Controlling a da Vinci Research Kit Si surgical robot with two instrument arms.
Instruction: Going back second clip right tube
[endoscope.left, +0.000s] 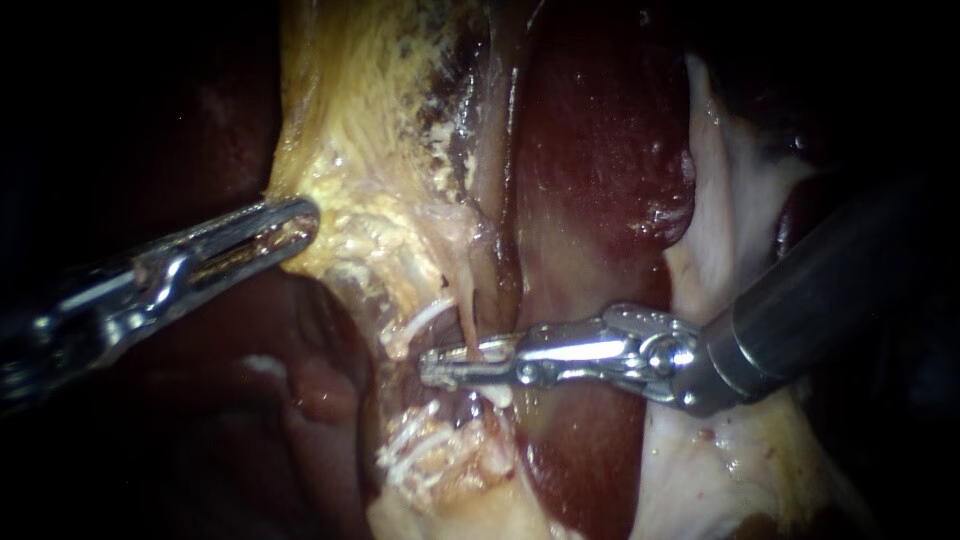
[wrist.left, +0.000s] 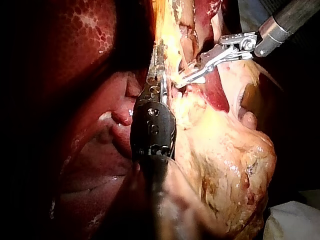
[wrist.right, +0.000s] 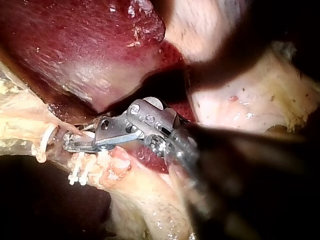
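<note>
A thin pink tube (endoscope.left: 466, 300) runs down from the yellow fatty tissue (endoscope.left: 360, 150) into the gap beside the liver (endoscope.left: 600, 130). My right instrument (endoscope.left: 435, 370) reaches in from the right, and its slim jaws stand a little open, with the tube crossing them. A white clip (endoscope.left: 425, 318) sits just left of the tube, above the jaws. More white clips (endoscope.left: 410, 452) lie below. The right wrist view shows the jaws (wrist.right: 72, 144) between a clip (wrist.right: 47, 137) and other clips (wrist.right: 80, 172). My left instrument (endoscope.left: 305, 222) is shut on the edge of the yellow tissue.
Dark red liver (wrist.left: 85, 60) fills the space beside my left instrument's shaft (wrist.left: 152, 130). Pale fatty tissue (endoscope.left: 720, 460) lies under my right instrument's shaft (endoscope.left: 800, 300). A white cloth (wrist.left: 295, 222) shows at the far edge of the specimen.
</note>
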